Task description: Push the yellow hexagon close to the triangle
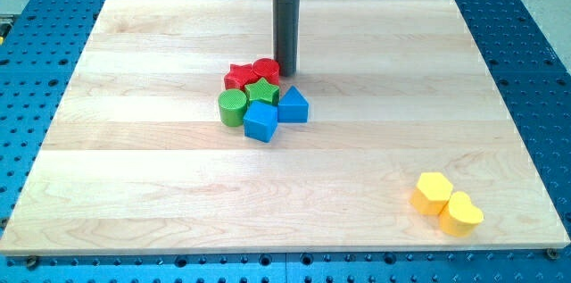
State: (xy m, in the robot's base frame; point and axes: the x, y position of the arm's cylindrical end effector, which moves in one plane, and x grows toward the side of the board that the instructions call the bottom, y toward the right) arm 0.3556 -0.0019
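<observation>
The yellow hexagon (433,191) lies near the view's bottom right, touching a yellow heart (461,214) just below and to its right. The blue triangle (293,104) sits in a cluster near the board's middle, far up and left of the hexagon. My tip (285,71) stands just to the upper right of the cluster, next to the red round block (266,70) and above the triangle. It is far from the yellow hexagon.
The cluster also holds a red star (239,77), a green star (262,93), a green cylinder (232,107) and a blue cube (260,121). The wooden board (134,185) lies on a blue perforated table.
</observation>
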